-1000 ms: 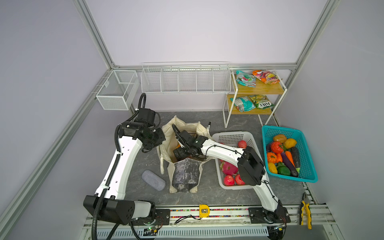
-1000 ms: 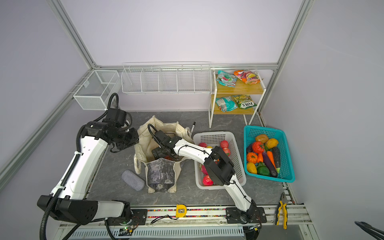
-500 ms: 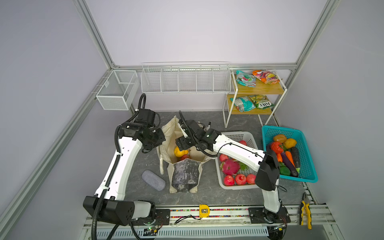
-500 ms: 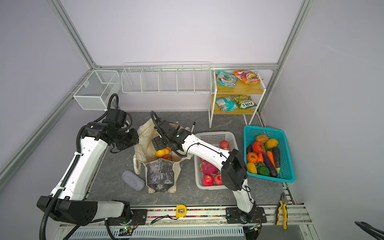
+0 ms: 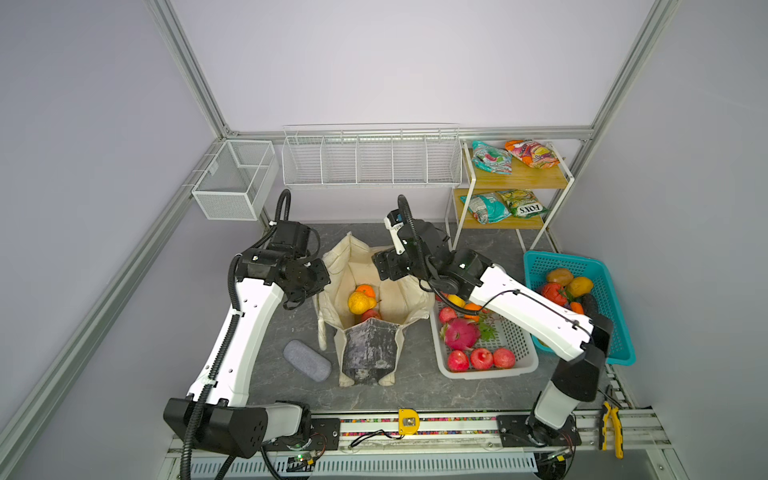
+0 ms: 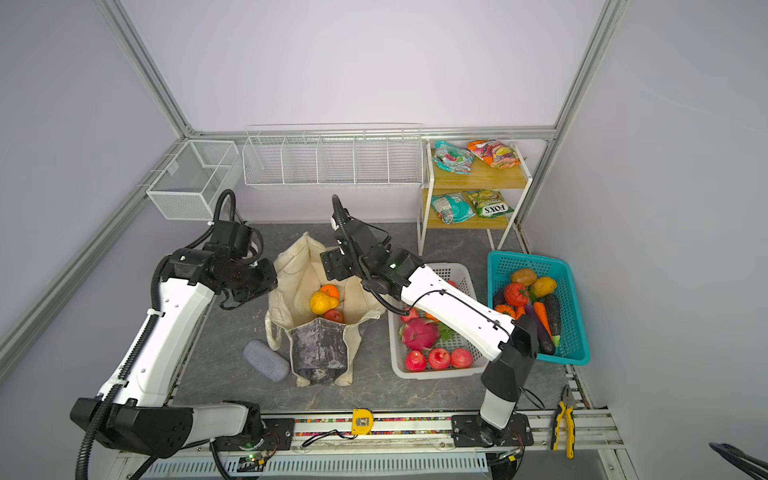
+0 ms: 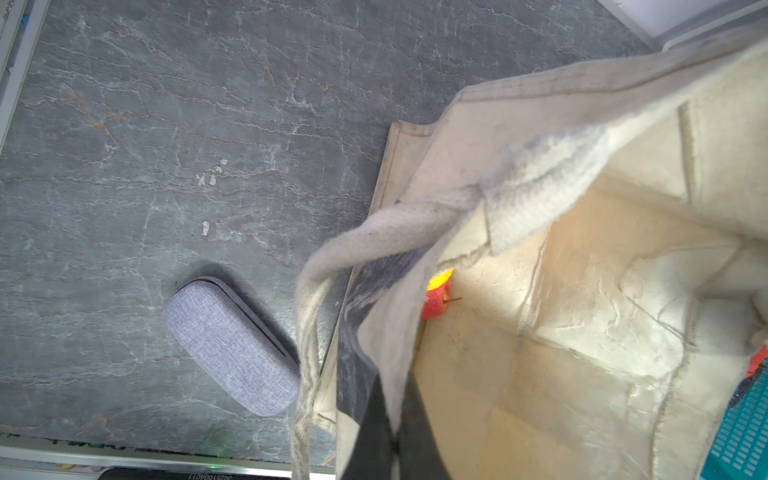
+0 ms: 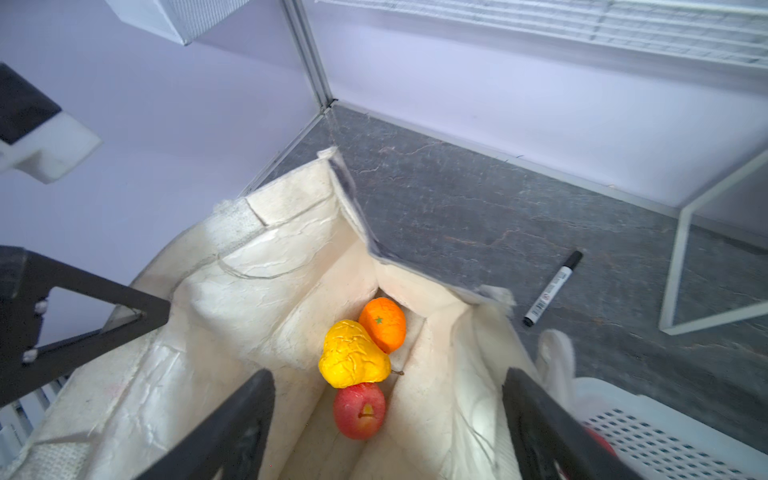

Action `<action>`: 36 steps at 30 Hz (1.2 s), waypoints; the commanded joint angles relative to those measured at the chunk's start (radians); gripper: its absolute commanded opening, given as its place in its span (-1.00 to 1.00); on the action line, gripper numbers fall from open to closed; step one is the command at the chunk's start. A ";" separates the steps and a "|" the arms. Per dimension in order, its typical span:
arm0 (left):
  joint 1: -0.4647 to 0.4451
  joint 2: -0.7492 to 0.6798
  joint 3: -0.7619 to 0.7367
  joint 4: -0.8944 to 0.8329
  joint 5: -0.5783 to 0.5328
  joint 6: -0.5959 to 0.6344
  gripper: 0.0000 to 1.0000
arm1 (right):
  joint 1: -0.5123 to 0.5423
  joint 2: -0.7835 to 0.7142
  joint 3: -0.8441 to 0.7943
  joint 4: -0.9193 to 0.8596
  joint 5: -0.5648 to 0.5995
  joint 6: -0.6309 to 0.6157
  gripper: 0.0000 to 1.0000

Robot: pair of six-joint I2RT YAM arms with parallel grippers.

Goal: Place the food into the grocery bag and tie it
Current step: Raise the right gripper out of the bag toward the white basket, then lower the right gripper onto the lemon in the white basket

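Right gripper (image 8: 388, 374): released, jaws standing wide apart with nothing between them, poised over the open mouth of the grocery bag (image 5: 368, 349); in both top views it sits above the bag's back rim. Left gripper (image 5: 322, 286): clenched on the bag's left rim, which is drawn up toward it, with one looped handle (image 7: 316, 291) hanging just beside the grip. On the floor of the bag, a yellow pear (image 8: 353, 357) touches an orange (image 8: 384, 324) on one side and a red apple (image 8: 360, 415) on the other. The bag stands upright near the middle of the counter (image 5: 415, 386), mouth open, its dark marbled panel facing the front edge. Grey fabric case (image 5: 306, 360): flat on the counter near the bag's left side, toward the front edge, not touching it. Black marker (image 8: 552, 289): flat on the counter behind the bag, toward the back edge. White basket (image 5: 486, 374): just beside the bag on the right, holding a dragon fruit (image 5: 459, 334), a row of three red fruits (image 5: 480, 358) along its front wall, and further pieces partly hidden under the right arm. Teal basket (image 5: 619, 328): at the counter's right edge, filled with vegetables (image 5: 552, 293). Shelf rack (image 5: 536, 178): back right corner, with two snack packets (image 5: 490, 157) on each of its two shelves.
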 commanded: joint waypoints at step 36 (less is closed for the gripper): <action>-0.003 -0.004 -0.019 0.007 -0.013 0.000 -1.00 | -0.460 -0.070 -0.413 -0.183 -0.199 -0.022 0.95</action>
